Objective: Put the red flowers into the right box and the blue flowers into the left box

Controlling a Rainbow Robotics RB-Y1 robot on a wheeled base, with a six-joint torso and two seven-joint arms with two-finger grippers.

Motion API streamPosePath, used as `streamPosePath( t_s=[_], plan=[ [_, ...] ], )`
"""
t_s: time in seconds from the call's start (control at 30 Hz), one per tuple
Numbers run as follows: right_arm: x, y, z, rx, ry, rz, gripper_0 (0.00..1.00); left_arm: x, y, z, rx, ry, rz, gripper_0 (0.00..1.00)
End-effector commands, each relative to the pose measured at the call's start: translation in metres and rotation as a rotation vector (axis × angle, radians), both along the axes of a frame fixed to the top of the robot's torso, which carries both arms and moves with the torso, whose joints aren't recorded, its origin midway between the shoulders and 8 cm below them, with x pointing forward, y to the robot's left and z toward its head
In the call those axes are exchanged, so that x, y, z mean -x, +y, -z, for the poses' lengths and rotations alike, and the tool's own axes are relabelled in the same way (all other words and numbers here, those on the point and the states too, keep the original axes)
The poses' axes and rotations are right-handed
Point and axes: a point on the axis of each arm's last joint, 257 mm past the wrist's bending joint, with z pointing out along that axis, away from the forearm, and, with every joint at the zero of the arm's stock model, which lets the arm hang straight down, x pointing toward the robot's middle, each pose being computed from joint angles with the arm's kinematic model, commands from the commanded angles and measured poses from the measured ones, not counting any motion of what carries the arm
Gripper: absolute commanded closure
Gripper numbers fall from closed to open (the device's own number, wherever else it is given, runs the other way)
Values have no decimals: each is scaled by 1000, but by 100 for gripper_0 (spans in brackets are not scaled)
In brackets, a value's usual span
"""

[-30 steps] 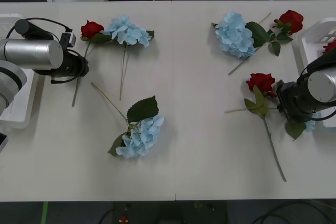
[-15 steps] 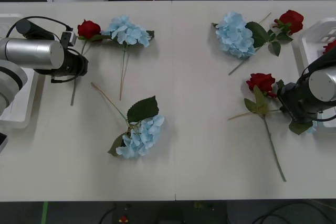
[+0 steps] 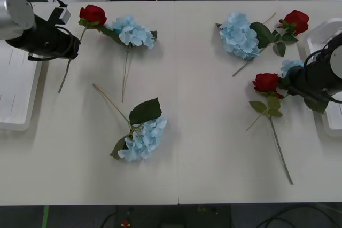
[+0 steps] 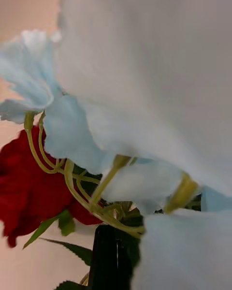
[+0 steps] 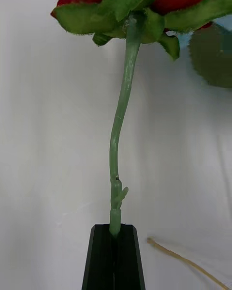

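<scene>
My left fingers (image 5: 115, 251) pinch a red flower (image 3: 92, 14) by its stem above the bench (image 3: 203, 132), sparing the bloom. My right fingers (image 4: 113, 258) clamp a blue flower (image 3: 289, 67) beside the right box (image 3: 315, 38).

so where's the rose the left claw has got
In the front view the rose is at the table's far left, its stem pinched in the shut left claw, with its bloom next to a blue hydrangea.

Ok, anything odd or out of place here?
Yes: the left gripper, beside the white slotted left box, grips a deep-red artificial rose by its stem, while the right gripper, near the right box, holds a pale-blue hydrangea cluster. Each colour belongs in the opposite box.
</scene>
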Motion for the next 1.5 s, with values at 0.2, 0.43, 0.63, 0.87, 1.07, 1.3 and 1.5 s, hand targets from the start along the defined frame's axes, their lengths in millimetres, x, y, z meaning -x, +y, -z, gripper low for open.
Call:
streamPosePath(
  t_s=[0.2, 0.43, 0.63, 0.87, 1.07, 1.3, 1.5],
  plan=[
    [-28, 34, -91, 128, -223, -377, 100, 25, -26, -96, 245, -224, 334, 100],
    [-26, 82, -119, 126, -310, -639, 100, 70, -95, -106, 563, -283, 525, 100],
    [-26, 135, -160, 59, -452, -808, 100, 102, -162, -109, 761, -303, 675, 100],
    [-32, 132, -160, 74, -481, -850, 100, 130, -229, -117, 859, -316, 797, 100],
    [-25, 97, -115, 145, -354, -904, 100, 146, -274, -134, 887, -350, 855, 100],
    [-24, 70, -60, 200, -261, -919, 100, 167, -315, -152, 965, -358, 883, 100],
    [-17, 52, -30, 275, -183, -933, 100, 183, -343, -166, 1033, -357, 890, 100]
  ],
)
